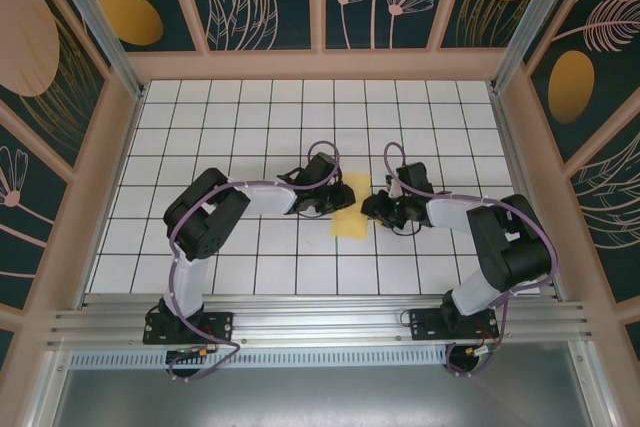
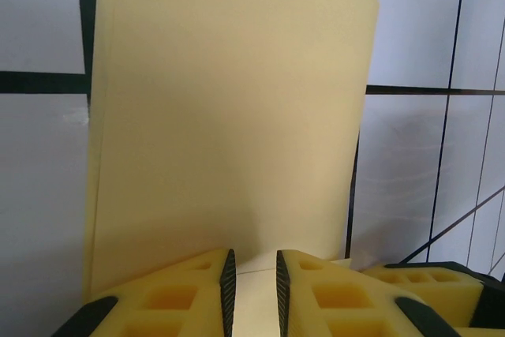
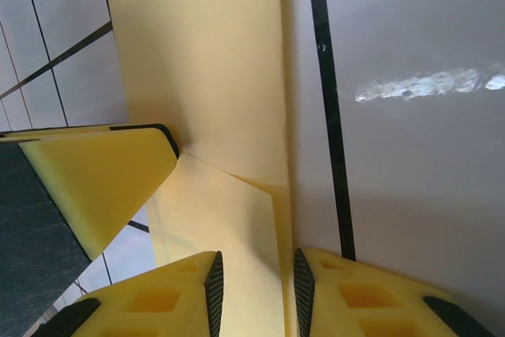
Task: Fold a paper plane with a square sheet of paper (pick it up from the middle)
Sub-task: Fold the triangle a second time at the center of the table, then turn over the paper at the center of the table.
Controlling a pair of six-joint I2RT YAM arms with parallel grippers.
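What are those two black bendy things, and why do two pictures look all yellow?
They are robot arms, the left arm and the right arm, bolted to a white tiled table. One picture looks down from above. The other two come from a camera on each wrist, so you see the left tool and the right tool, both yellow, up close. A sheet of yellow paper lies on the table between them. Both tools stand slightly open with paper in the gap; neither clearly pinches it.

Sheet of paper [image 2: 229,116] off the top of both wrist views, near edge perhaps behind the left claw [image 2: 252,293].
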